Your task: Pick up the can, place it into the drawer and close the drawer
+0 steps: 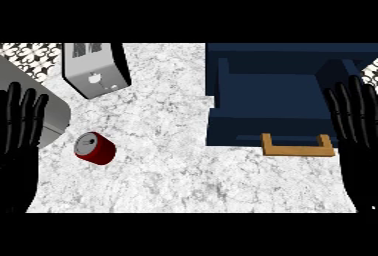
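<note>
A red can (94,148) with a silver top stands upright on the marble counter (170,170), at the left. The dark blue drawer (269,95) stands pulled out at the upper right, its inside showing nothing, with a wooden handle (297,145) on its front. My left hand (18,135) rests open at the left edge, fingers up, a little left of the can and apart from it. At the right edge my right hand (358,130) rests open too, fingers up, beside the drawer's right side.
A grey metal box-like appliance (96,67) stands at the back left. A grey rounded object stands at the left edge behind my left hand. Patterned tile (29,55) lies at the far left corner.
</note>
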### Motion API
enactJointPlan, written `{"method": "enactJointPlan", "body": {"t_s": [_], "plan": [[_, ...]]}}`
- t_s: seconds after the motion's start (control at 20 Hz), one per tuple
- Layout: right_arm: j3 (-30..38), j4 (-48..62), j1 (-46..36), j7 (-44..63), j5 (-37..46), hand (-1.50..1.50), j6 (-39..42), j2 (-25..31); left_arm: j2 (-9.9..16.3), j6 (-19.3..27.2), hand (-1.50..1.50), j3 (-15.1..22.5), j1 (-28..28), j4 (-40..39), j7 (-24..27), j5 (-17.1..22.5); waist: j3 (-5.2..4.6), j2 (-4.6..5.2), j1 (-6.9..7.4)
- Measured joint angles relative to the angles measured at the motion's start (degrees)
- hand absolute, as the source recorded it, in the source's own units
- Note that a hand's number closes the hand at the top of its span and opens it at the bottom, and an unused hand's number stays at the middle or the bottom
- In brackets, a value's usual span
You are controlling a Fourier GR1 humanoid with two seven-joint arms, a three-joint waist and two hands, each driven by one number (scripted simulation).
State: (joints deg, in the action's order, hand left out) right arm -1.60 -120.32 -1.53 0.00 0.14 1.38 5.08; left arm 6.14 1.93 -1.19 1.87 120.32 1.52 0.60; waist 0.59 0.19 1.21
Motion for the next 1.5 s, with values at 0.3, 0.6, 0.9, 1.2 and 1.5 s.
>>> {"method": "enactJointPlan", "body": {"t_s": [0.3, 0.6, 0.9, 1.2, 1.5], "plan": [[1.59, 0.14, 1.28, -0.45, -0.93, -1.50, -0.48, -0.55, -3.26, 8.43, -1.50, -1.96, 4.31, 3.23, -1.60, -7.89, -0.41, -0.23, -0.67], [4.99, 1.47, 4.98, 8.03, -1.25, -1.50, -3.48, -0.53, -5.44, 21.24, -1.50, -4.61, 10.10, 3.87, -14.54, -9.46, -0.52, -0.17, -0.72], [6.53, 1.02, 5.70, 11.34, -1.96, -1.50, -4.09, -0.49, -5.96, 27.71, -1.50, -1.16, 11.92, 8.29, -24.22, -15.82, -0.55, -0.22, -1.08], [7.75, 1.48, 6.30, 11.34, -2.64, -1.50, -3.16, -0.42, -5.91, 29.19, -1.50, -0.66, 9.16, 8.10, -28.26, -19.03, -0.58, -0.23, -1.20], [9.98, 1.49, 6.71, 10.94, -4.56, -1.50, -1.45, 0.42, -5.87, 30.89, -1.50, -0.01, 7.24, 1.95, -26.42, -17.59, -0.59, -0.22, -1.30]]}}
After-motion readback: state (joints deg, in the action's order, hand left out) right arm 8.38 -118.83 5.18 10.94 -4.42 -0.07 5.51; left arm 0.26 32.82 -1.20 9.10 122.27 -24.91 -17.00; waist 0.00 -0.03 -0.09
